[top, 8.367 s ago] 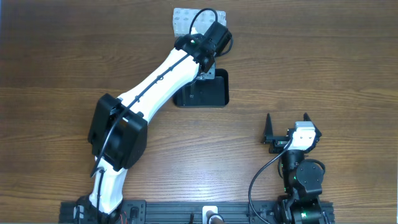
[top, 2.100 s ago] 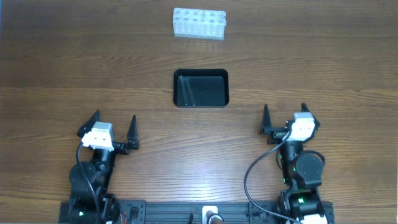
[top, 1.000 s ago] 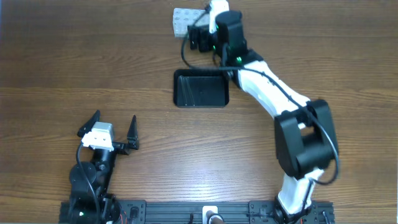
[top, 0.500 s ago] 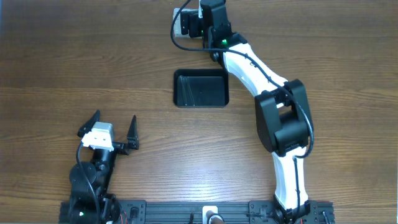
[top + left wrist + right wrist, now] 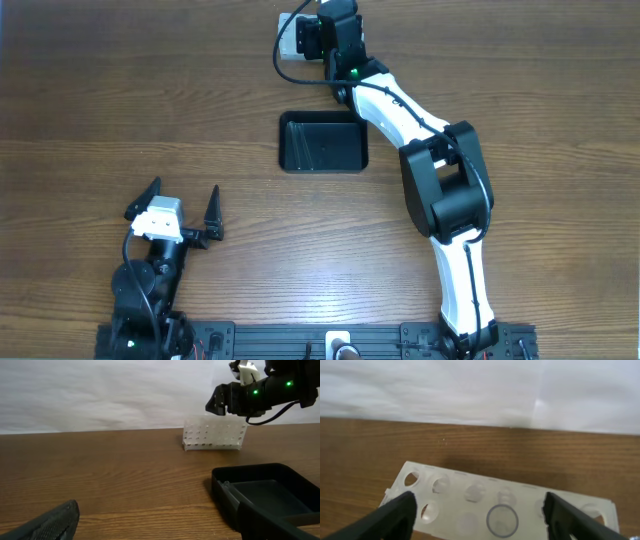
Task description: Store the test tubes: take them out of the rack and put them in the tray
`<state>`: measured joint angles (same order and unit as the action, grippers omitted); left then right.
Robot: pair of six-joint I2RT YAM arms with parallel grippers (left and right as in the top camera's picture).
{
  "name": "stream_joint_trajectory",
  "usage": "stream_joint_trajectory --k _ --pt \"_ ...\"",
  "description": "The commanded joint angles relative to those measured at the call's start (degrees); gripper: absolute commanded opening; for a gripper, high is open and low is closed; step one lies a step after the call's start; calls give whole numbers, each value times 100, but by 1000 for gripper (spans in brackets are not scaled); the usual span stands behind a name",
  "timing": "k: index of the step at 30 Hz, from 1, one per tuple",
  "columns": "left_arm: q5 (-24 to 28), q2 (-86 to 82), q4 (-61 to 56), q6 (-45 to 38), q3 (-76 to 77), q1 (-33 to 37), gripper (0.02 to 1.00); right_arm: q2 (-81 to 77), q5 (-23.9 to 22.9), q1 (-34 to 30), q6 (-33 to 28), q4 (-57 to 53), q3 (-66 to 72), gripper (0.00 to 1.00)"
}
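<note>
The clear test tube rack (image 5: 288, 32) stands at the table's far edge, with several holes in its top (image 5: 470, 492). One clear tube (image 5: 502, 520) sits upright in a hole. My right gripper (image 5: 479, 499) hangs open just above the rack, one finger (image 5: 395, 515) to each side, holding nothing. Seen from the left wrist, it (image 5: 223, 404) hovers over the rack's (image 5: 215, 436) right end. The black tray (image 5: 323, 143) lies nearer the middle, with faint glassy streaks on its floor. My left gripper (image 5: 185, 203) rests open near the left base.
A white wall runs behind the rack. Bare wooden table lies to the left and right of the tray (image 5: 265, 495). The right arm's links (image 5: 440, 180) pass over the table to the right of the tray.
The right arm has moved its elbow a little leftward, its gripper barely shifting above the rack. The left arm has stayed still, open.
</note>
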<state>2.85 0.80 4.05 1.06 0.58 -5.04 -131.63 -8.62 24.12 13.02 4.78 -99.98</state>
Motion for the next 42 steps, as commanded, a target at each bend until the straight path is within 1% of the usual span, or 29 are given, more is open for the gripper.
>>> stream_joint_trajectory --k 1,8,12,16,22,27,28,31,35,39,42 --pt "74 -42 11 -63 -24 39 998 -131 -269 83 0 31 -149 757" --pt "74 -42 11 -63 -24 39 1000 -234 -352 129 -221 44 -149 746" --pt "74 -42 11 -63 -24 39 998 -243 -463 149 -240 59 -149 706" --pt "74 -42 11 -63 -24 39 1000 -243 -501 149 -289 101 -149 638" --pt "74 -42 11 -63 -24 39 998 -243 -503 149 -514 101 -149 465" --pt "74 -42 11 -63 -24 39 1000 -243 -629 149 -584 98 -149 428" --pt "74 -42 11 -63 -24 39 998 -243 -627 149 -584 98 -149 402" --pt "74 -42 11 -63 -24 39 998 -243 -632 149 -584 98 -149 364" --pt "74 -42 11 -63 -24 39 998 -243 -651 149 -584 98 -149 354" --pt "74 -42 11 -63 -24 39 1000 -243 -651 149 -584 98 -149 283" --pt "74 -42 11 -63 -24 39 1000 -243 -654 149 -584 98 -149 257"
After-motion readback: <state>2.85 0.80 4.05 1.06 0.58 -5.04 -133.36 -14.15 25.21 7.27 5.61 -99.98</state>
